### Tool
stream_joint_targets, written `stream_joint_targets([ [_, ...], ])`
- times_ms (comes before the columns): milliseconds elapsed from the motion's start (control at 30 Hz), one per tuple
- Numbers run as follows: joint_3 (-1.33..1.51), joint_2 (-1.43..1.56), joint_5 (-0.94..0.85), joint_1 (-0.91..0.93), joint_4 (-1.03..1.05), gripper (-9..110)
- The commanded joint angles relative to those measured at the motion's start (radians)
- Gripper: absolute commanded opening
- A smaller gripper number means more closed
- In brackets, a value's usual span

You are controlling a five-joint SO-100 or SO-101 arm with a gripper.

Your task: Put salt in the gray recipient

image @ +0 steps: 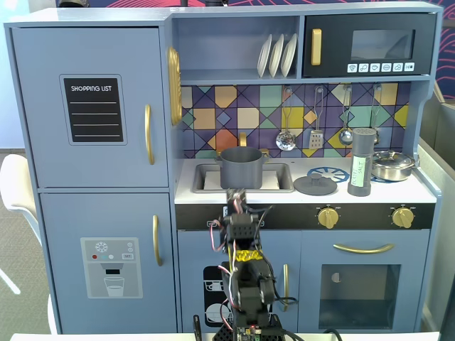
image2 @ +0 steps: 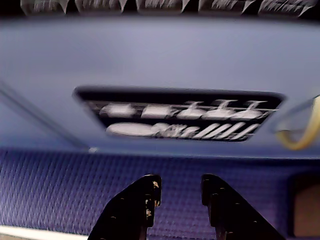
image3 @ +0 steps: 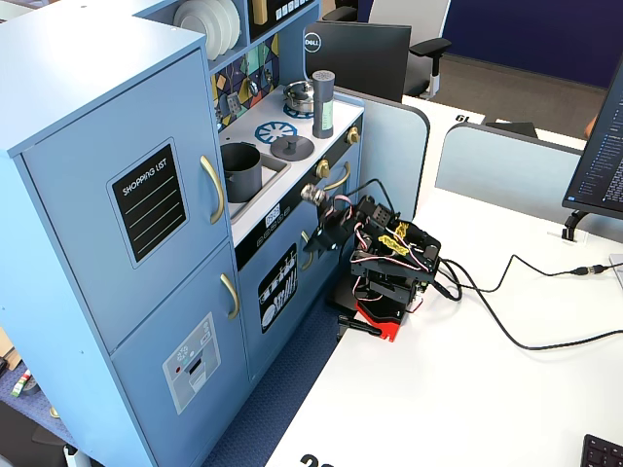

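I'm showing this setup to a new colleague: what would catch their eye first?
A big blue toy kitchen fills the front fixed view, with a colourful tiled backsplash. On its counter, the gray pot sits in the sink and the tall salt shaker stands on the stove, right of a flat lid. The small arm is folded low in front, jaws empty.

"SHOPPING LIST" board [image: 94, 109]; "DELL" monitor [image3: 356, 58]

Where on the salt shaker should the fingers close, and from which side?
Grip the salt shaker around its slim body near the middle, coming from the front. It stands upright at the counter's front edge; the silver pan and flat lid flank it, so the front looks clearest.
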Motion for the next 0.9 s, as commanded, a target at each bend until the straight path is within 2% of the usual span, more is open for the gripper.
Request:
stream_joint_targets([
  [0, 0.094, 0.034, -0.025, 0.002, -0.067, 0],
  [233, 0.275, 0.064, -0.101, 0.048, -0.074, 0],
  [467, 0.285, 0.066, -0.156, 0.084, 0.051, 1],
  [533, 0.285, 0.066, -0.081, 0.083, 0.069, 1],
  [867, 0.287, 0.066, -0.091, 0.080, 0.069, 4],
])
